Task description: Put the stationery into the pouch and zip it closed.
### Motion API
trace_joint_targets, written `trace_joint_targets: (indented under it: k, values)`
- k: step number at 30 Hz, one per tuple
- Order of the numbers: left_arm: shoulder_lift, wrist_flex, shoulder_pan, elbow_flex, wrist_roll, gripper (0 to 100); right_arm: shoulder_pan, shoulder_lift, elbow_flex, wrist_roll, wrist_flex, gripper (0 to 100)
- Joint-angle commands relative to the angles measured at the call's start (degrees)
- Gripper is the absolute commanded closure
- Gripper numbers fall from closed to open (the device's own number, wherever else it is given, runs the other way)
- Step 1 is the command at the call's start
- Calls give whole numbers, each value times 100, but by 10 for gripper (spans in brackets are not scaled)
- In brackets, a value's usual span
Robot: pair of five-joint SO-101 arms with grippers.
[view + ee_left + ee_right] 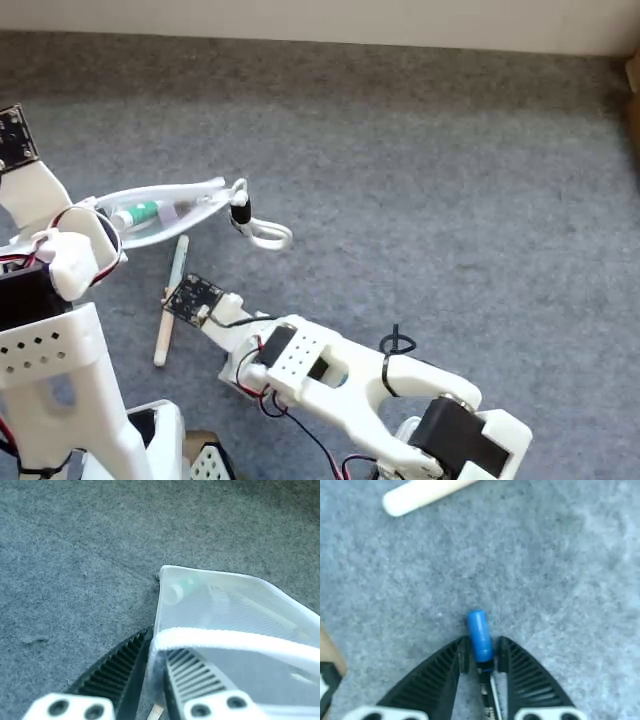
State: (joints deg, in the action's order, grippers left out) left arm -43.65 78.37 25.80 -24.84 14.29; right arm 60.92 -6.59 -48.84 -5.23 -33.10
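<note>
Right tool [482, 649] around half-hidden blue pen [479, 630]

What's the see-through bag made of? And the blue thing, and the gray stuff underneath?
The pouch looks like thin white mesh, fabric or plastic: fine lines, and things inside show through. The blue pen looks like smooth plastic, slightly shiny. The gray surface looks like fuzzy carpet or felt.

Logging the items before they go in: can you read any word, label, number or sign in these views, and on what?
No text can be read in any view.
On the green-and-white item inside the pouch: any label is too blurred to read.
On the blue-capped pen in the right pincer: no print legible.
On the cream stick lying on the carpet: no marks visible.
</note>
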Motion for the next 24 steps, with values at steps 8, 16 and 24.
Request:
trace_joint_targets:
  k: [8,16,24]
  values:
    - [40,-97,101,-4,44,992,-418,92,215,-202,-444,994]
    - [40,-97,101,4,44,992,-673,136,400,-1204,-1578,989]
    - [40,-88,101,4,44,992,-655,145,391,-1574,-1912,960]
